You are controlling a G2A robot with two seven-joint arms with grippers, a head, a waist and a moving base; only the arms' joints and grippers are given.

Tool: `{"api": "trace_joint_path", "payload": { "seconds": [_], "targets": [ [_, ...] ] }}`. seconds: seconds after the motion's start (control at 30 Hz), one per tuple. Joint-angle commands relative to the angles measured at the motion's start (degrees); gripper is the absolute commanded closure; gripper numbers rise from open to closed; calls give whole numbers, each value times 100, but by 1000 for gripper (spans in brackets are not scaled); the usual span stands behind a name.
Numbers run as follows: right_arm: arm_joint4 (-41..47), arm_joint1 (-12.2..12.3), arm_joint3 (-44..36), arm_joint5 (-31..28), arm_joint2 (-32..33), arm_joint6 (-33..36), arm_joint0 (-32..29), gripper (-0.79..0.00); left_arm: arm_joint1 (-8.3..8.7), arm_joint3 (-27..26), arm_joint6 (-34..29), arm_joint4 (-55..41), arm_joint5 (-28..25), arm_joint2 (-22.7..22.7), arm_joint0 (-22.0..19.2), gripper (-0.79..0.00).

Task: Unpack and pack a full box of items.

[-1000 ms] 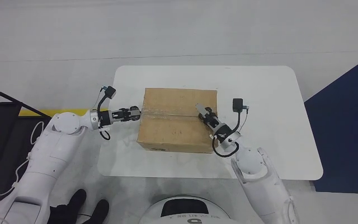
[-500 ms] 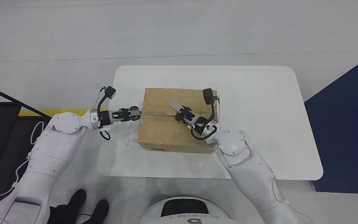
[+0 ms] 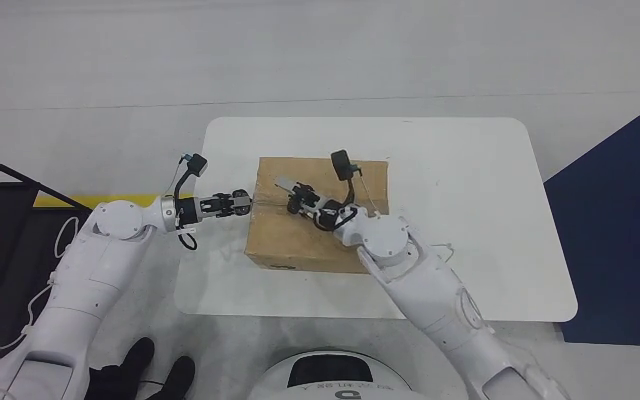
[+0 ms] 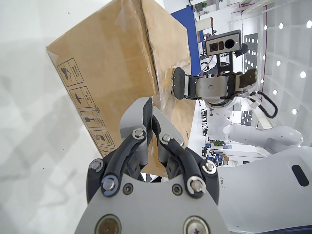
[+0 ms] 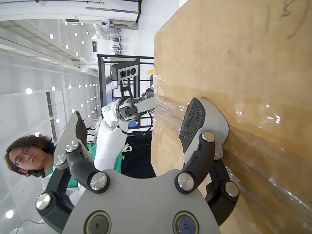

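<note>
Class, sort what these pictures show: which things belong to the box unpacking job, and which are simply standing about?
Job: cardboard box, its tape seam, left gripper, right gripper.
Standing about: white table, black frame.

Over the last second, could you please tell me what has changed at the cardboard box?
The open right gripper slid along the taped top seam of the cardboard box toward the left gripper. Nothing was grasped or released. The left gripper stayed shut at the seam's end; the box kept its place.
</note>
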Motion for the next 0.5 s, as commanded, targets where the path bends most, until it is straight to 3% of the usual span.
{"api": "trace_joint_path", "payload": {
  "seconds": [0.0,0.47],
  "targets": [
    [46,-42,107,21,-108,-45,124,-785,0,0,0,0,0,0,0,0],
    [360,-296,589,333,-649,-68,742,-785,0,0,0,0,0,0,0,0]
  ]
}}
